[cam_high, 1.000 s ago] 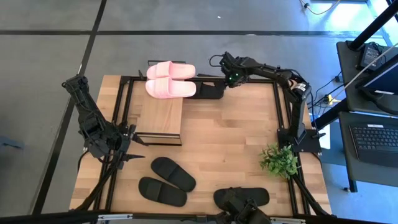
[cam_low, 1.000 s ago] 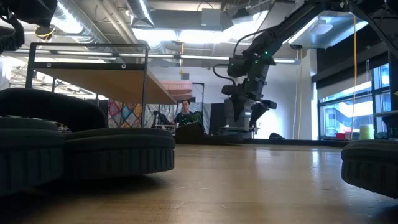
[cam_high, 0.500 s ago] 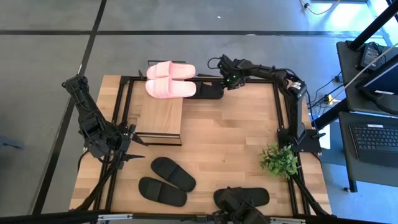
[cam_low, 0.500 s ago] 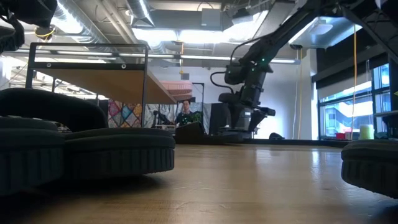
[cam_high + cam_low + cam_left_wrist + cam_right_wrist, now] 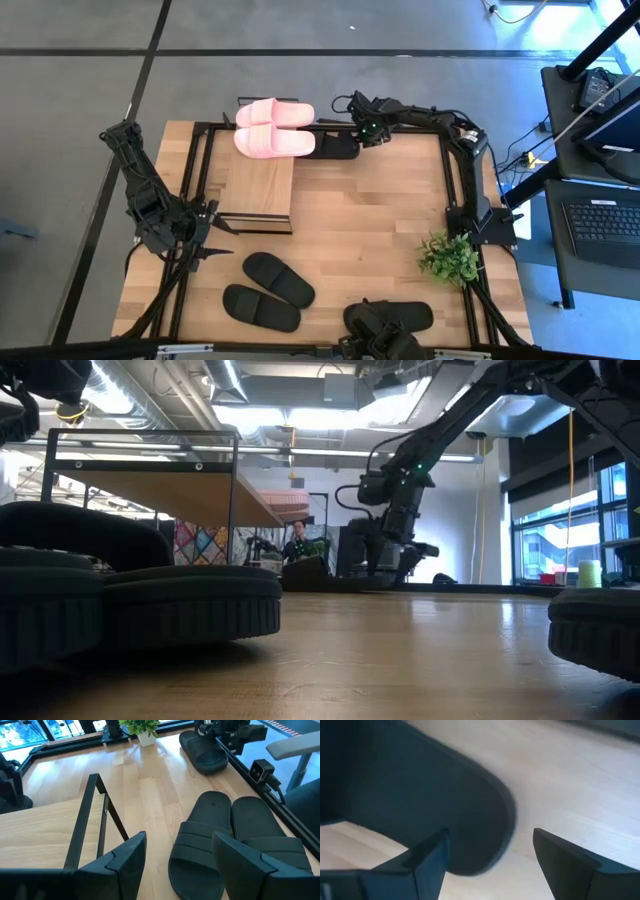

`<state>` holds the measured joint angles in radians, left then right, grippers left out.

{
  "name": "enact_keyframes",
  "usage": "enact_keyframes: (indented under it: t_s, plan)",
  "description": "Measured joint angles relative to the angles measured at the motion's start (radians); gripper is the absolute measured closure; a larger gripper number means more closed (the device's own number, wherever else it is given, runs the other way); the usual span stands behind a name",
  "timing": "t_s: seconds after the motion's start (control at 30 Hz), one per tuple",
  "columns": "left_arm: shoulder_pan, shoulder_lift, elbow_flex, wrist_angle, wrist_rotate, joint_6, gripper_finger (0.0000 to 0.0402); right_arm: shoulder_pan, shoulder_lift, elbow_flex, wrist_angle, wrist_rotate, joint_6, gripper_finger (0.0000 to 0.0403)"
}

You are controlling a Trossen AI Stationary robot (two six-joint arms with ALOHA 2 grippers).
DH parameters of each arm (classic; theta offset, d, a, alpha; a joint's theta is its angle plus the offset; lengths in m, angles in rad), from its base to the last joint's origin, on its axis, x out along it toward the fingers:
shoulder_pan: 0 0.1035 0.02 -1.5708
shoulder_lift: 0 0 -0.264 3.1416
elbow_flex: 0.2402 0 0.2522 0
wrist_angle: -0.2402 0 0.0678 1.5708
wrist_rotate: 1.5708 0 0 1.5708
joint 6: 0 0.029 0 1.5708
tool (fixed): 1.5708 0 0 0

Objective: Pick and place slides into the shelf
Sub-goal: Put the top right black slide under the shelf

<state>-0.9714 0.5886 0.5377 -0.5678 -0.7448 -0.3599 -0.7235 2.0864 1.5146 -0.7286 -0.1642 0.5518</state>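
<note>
Table (image 5: 380, 210): wooden top; a plant (image 5: 447, 257) near its right edge
Shelf (image 5: 259, 184): toward the left; pink pair (image 5: 272, 127) at its far end
Black slides (image 5: 268, 292): pair at near edge; the left wrist view shows their straps
Right gripper (image 5: 490, 851): jaws apart, over a black slide (image 5: 335, 146) at far edge; its wrist view shows this
Left gripper (image 5: 175, 855): fingers spread, empty, beside the shelf

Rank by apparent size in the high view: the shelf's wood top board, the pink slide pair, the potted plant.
1. Shelf top board, largest.
2. Pink slide pair, two sandals side by side.
3. Potted plant, smallest.
All sit at similar distance from the overhead camera, so the ranking is fair.
</note>
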Motion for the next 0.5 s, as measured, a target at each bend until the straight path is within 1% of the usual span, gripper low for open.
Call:
enact_keyframes:
  t_s: [0.2, 0.33, 0.5]
  plan:
    - [0.0, 0.0, 0.0, 0.0, 0.0, 0.0, 0.0185, 0.0, 0.0, -0.001, 0.024, 0.005, 0.012, 0.012]
    - [0.0, 0.0, 0.0, 0.0, 0.0, 0.003, 0.0185, 0.002, 0.0, -0.001, 0.018, 0.005, -0.035, 0.012]
    - [0.0, 0.0, 0.0, 0.0, 0.0, 0.003, 0.0185, 0.014, 0.0, -0.001, 0.024, 0.005, 0.001, 0.012]
